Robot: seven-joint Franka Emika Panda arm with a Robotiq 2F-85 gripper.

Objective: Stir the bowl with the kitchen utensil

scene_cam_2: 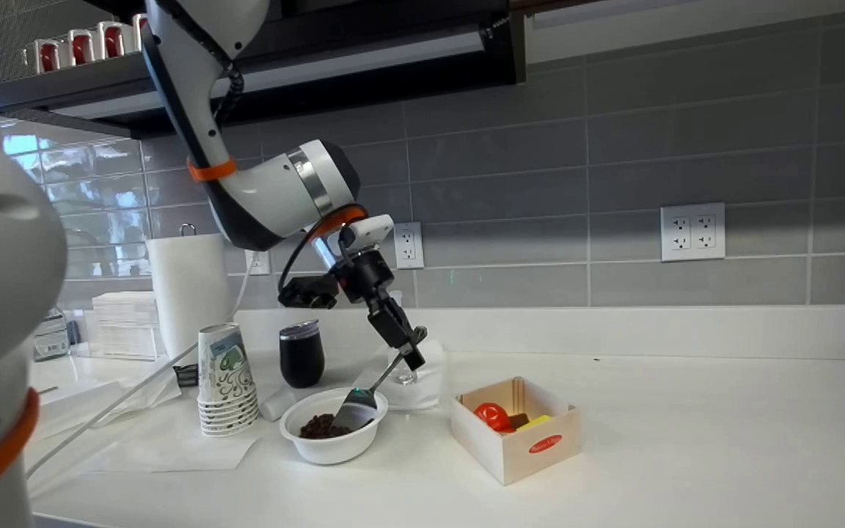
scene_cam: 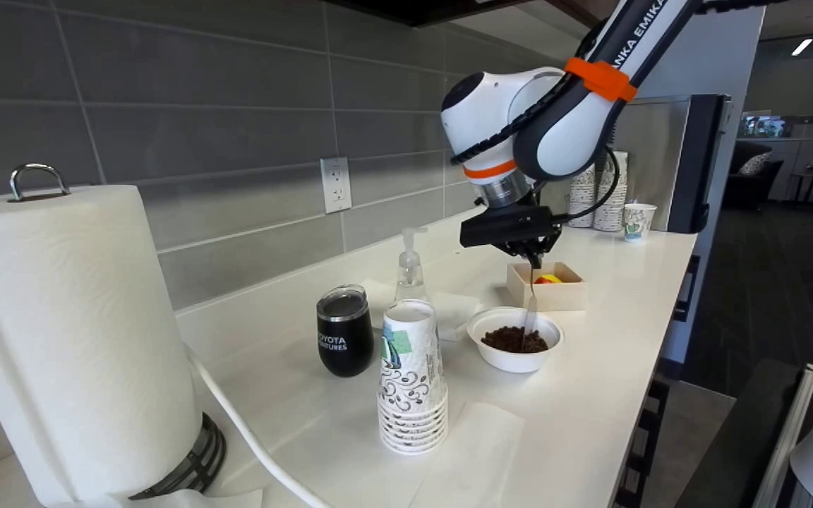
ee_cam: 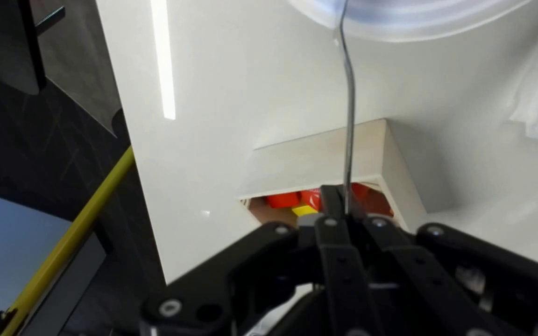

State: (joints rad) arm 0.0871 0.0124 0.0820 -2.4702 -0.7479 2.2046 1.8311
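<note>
The small white bowl [scene_cam: 512, 363] stands on the counter with dark brown bits inside. It shows in both exterior views [scene_cam_2: 331, 450], and only its rim and side show at the top of the wrist view [ee_cam: 414, 29]. My gripper [scene_cam: 535, 258] is above the bowl, pointing down, shut on the thin metal handle of the kitchen utensil [scene_cam: 531, 312]. In an exterior view the gripper [scene_cam_2: 415, 353] holds the utensil tilted, its broad flat head [scene_cam_2: 355, 412] down in the brown bits. In the wrist view the handle [ee_cam: 350, 107] runs from my fingertips [ee_cam: 343, 198] to the bowl.
A wooden box [scene_cam_2: 514, 458] with red and yellow items stands close to the bowl. A black mug [scene_cam: 345, 335], a stack of paper cups [scene_cam: 412, 381], a soap bottle [scene_cam: 410, 271] and a paper towel roll [scene_cam: 75, 339] are nearby. The counter edge [ee_cam: 131, 135] shows in the wrist view.
</note>
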